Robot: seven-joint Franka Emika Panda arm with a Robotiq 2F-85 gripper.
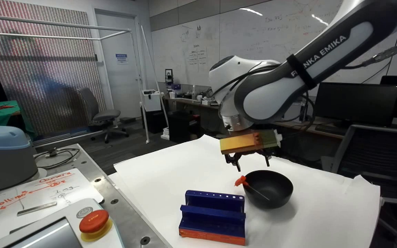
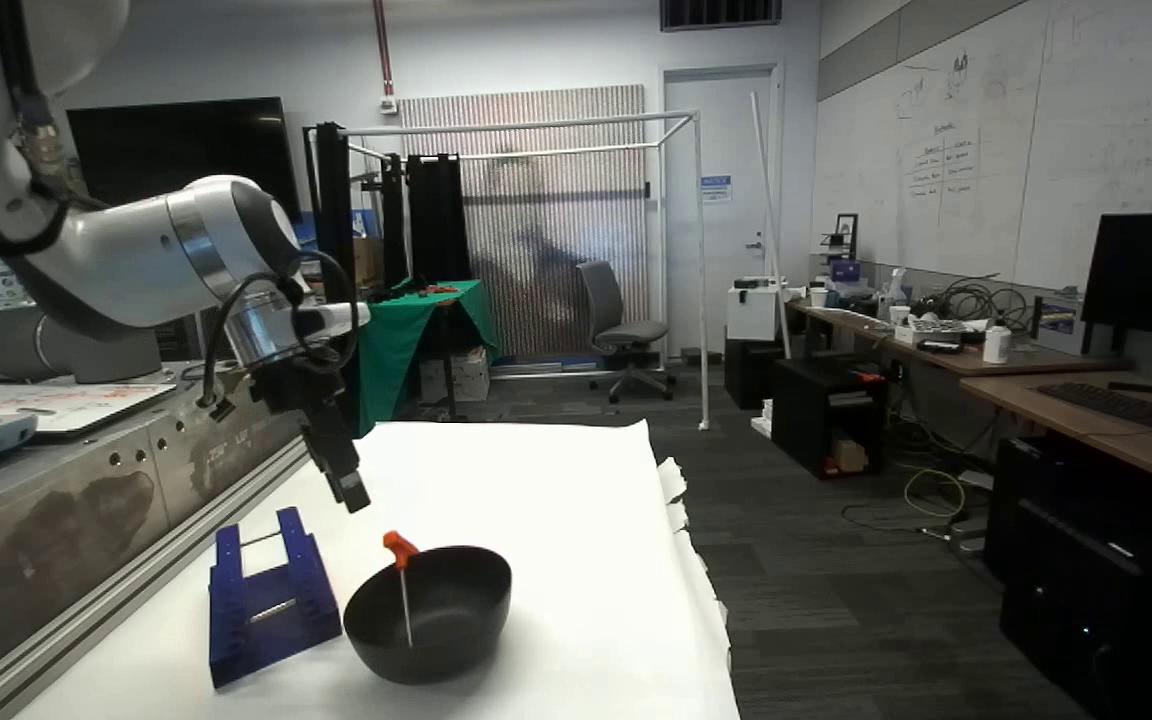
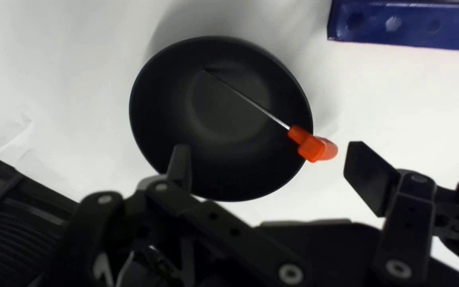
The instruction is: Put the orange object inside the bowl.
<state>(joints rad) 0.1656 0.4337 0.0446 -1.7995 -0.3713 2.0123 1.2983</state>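
The orange object (image 1: 241,181) is a small orange handle with a thin metal shaft. Its shaft lies inside the black bowl (image 1: 283,187), and its handle leans on the rim and sticks out past it. Both also show in an exterior view, the orange object (image 2: 399,548) and the bowl (image 2: 466,605). In the wrist view the handle (image 3: 311,148) crosses the right rim of the bowl (image 3: 165,103), and the shaft points to the bowl's floor. My gripper (image 1: 253,166) is open and empty above the bowl. It also shows in the wrist view (image 3: 269,169).
A blue ribbed rack (image 1: 212,210) stands close beside the bowl; its end (image 3: 405,28) shows at the wrist view's upper right. White paper (image 1: 164,172) covers the table. A metal bench edge (image 1: 129,206) with a red stop button (image 1: 94,221) runs along one side.
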